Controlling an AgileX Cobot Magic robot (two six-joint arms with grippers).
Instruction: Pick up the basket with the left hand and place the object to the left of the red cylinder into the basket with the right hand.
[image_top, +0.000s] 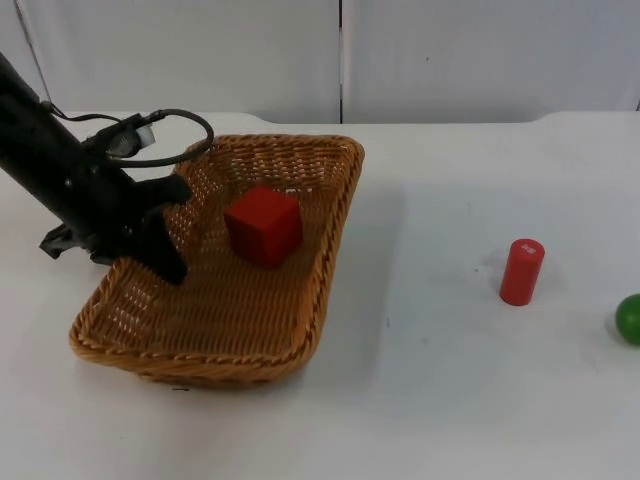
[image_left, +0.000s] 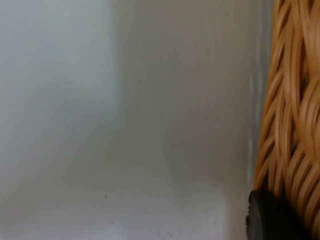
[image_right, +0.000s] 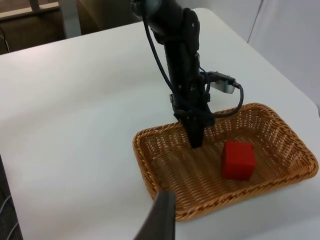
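White table (image_top: 450, 400) runs back to a grey partition wall (image_top: 480, 55), and your wicker basket (image_top: 240, 330) sits on its left half, tilted, with the side at the arm raised a little. Your left end effector (image_top: 165, 255) is clenched on the basket's left rim, one finger (image_right: 196, 135) reaching down inside the wall; from the left wrist you see a black fingertip (image_left: 270, 217) pressed against the weave. A red cube (image_top: 263, 226) lies inside the basket, near its middle and just beside that finger. To the right, well apart from the basket, a red cylinder (image_top: 521, 271) stands upright, with a green ball (image_top: 630, 319) further right. Your right arm waits; you cannot tell its end effector's state.
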